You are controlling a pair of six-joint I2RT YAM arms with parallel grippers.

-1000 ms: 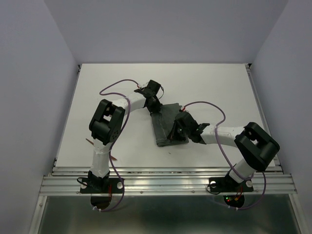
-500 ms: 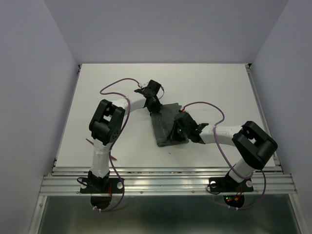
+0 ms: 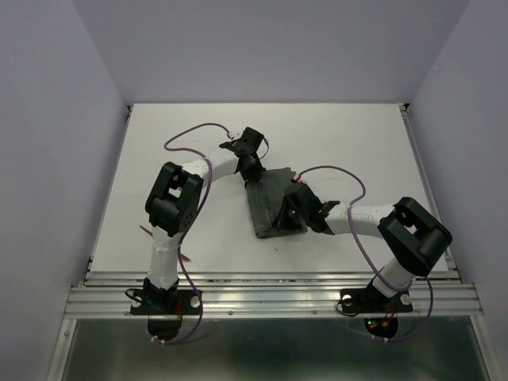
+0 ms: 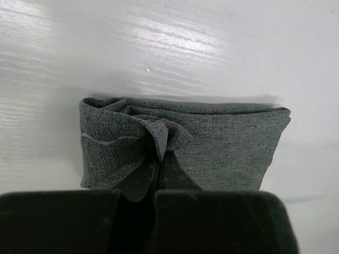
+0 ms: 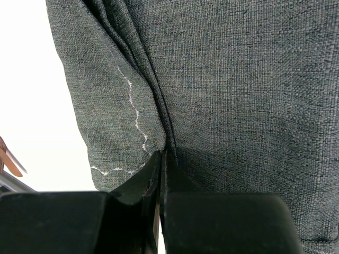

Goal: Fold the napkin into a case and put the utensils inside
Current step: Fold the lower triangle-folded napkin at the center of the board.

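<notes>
You had the grey-green folded cloth napkin [image 3: 270, 216] lying near the middle of the white table [image 3: 357, 143], your left hand [image 4: 159, 159] clamped on a puckered fold at its far end and your right hand [image 5: 161, 154] pinched shut on a crease toward its near end.

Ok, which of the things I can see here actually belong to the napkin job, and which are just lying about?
Job: napkin, partly folded; left jaws and right jaws, both shut on it; a copper-brown utensil, only its tip showing at the right wrist view's left edge.
Lying about: purple cables; metal rail at the table's near edge.
</notes>
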